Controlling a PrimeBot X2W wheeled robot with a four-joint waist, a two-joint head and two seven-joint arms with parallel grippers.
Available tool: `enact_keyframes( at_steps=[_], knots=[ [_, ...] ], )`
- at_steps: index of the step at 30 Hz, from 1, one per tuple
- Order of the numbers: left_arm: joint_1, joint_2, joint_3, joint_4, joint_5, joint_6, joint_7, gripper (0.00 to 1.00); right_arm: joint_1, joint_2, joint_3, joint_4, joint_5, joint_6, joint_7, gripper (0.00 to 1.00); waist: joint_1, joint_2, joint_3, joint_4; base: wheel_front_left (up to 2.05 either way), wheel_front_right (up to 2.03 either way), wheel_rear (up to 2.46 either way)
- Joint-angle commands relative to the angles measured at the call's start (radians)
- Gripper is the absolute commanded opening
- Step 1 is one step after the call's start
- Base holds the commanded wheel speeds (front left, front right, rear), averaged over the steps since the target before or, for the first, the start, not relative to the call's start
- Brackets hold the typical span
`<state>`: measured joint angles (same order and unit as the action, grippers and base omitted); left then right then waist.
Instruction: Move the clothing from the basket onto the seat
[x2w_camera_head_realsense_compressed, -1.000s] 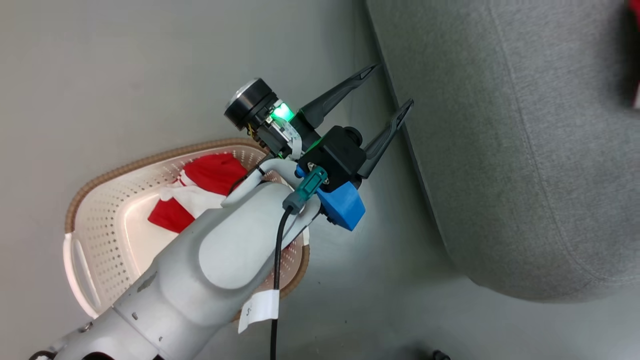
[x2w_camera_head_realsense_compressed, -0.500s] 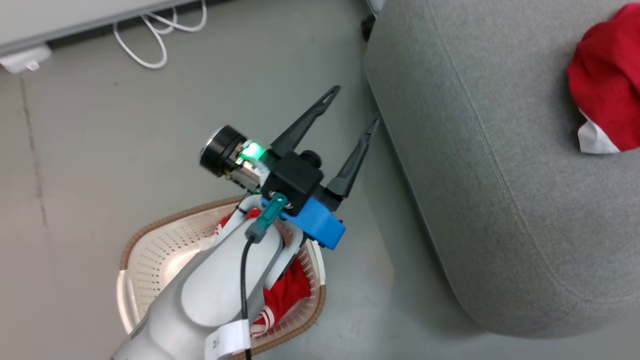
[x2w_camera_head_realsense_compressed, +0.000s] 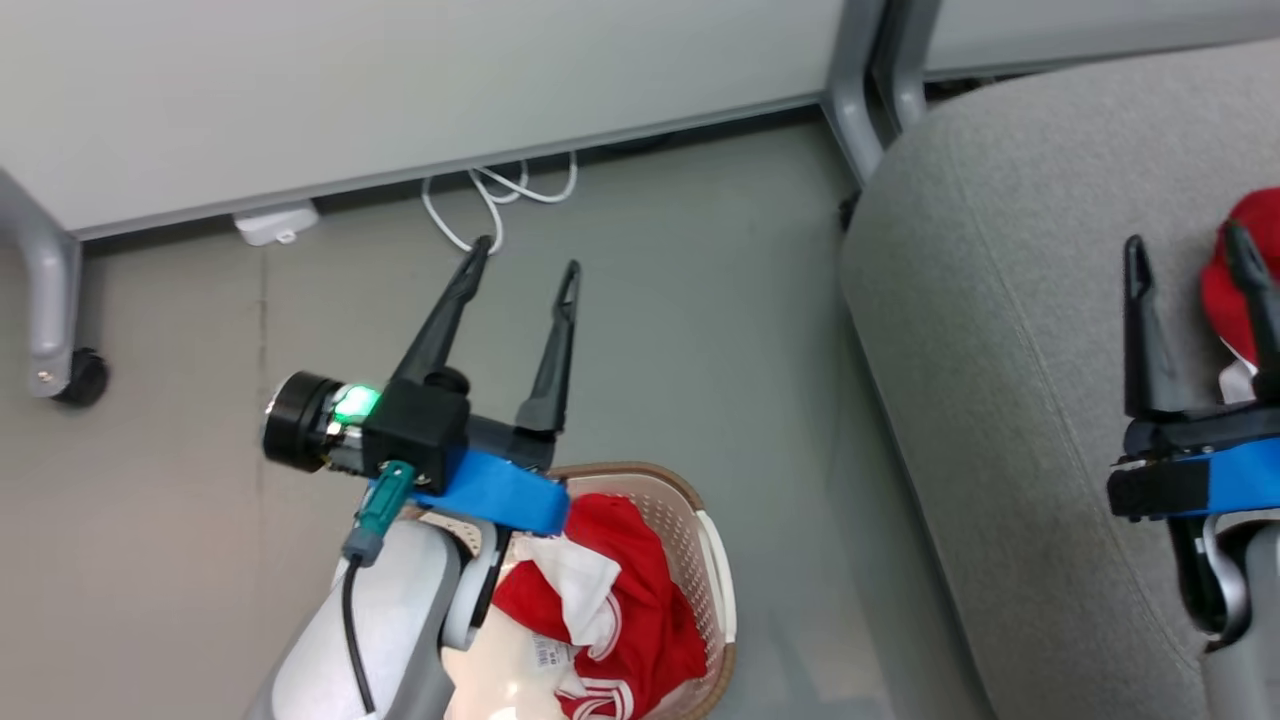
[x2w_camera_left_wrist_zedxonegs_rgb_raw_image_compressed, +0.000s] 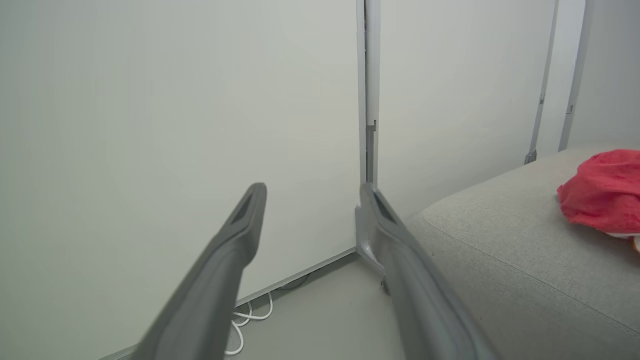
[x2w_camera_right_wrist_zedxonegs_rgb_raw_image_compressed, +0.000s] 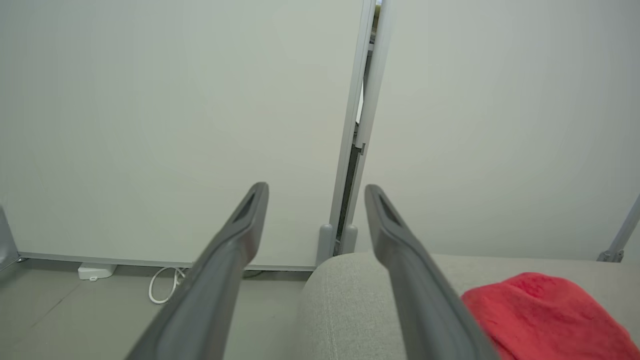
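Your left gripper has turned from the seat toward the wall. One red jersey lies in the basket, a red-and-white garment on the seat beside your right gripper; both grippers are spread and empty.

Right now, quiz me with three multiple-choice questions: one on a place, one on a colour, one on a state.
1. Where is the striped jersey? A) in the basket B) on the floor C) on a table
2. The cable by the wall is: A) white B) black C) blue
3. The left tool is: A) shut on the jersey B) open and empty C) shut on the cable
Answers: A, it lies inside the rim; A, its loops look white; B, its fingers stand apart, nothing between.
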<state>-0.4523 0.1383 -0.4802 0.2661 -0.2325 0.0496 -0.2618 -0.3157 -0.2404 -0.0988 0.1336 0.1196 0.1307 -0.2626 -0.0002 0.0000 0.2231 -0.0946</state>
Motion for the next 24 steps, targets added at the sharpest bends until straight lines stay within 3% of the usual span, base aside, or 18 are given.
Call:
enact_keyframes(
  at_steps=[1,11,24],
  knots=[
    [0.03,-0.002,0.035,-0.011,0.009,0.0,-0.005,1.0,0.019,0.009,0.02,0.005,0.008,0.0,-0.003,1.0,0.0002,0.0,-0.043,0.047,0.0,0.0,0.0],
    [0.16,-0.022,0.208,-0.05,0.06,-0.022,-0.005,1.0,0.046,0.067,0.099,0.043,0.019,0.0,-0.003,1.0,0.0002,0.0,-0.095,0.119,0.0,0.0,0.0],
    [0.292,-0.059,0.334,-0.063,0.112,-0.077,-0.005,1.0,0.162,0.13,0.094,0.093,0.022,0.0,-0.003,1.0,0.0002,0.0,-0.151,0.146,0.0,0.0,0.0]
  ],
)
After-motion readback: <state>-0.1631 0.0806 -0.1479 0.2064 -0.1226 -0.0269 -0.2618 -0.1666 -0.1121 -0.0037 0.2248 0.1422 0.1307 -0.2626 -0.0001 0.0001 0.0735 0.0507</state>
